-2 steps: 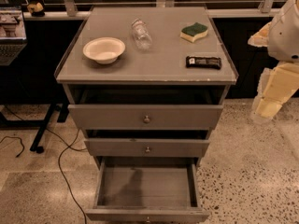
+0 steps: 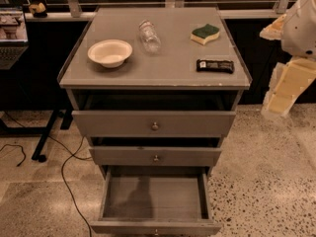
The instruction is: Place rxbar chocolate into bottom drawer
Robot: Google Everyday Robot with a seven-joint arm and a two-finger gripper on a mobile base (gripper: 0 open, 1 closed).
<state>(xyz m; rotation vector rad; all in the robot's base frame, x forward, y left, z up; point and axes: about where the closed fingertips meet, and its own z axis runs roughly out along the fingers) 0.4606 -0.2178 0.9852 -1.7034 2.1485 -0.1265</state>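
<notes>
1. Almost nothing has changed since a moment ago. The rxbar chocolate [image 2: 215,65] lies in the same spot, flat on the tabletop [image 2: 168,58] near its front right corner, with its white label patch toward the left end.
2. My end effector [image 2: 288,89] hangs off the right side of the cabinet, above tabletop level and well apart from the bar. It sits a touch higher in view than before, and that is the only shift I see.
3. My end effector is released. It is certainly not grasping the bar, which rests untouched.
4. The bottom drawer [image 2: 163,196] stays pulled wide open, with its grey floor bare.
5. The sponge [image 2: 205,33], the clear bottle [image 2: 149,36] lying on its side and the white bowl [image 2: 110,52] are all where they were.
6. For the task, I judge that the opening work is done and the pick has not yet begun.
7. The next move calls for bringing my end effector in over the right edge to the bar. The sponge lies just behind the bar, so I should come down squarely on the black wrapper.
</notes>
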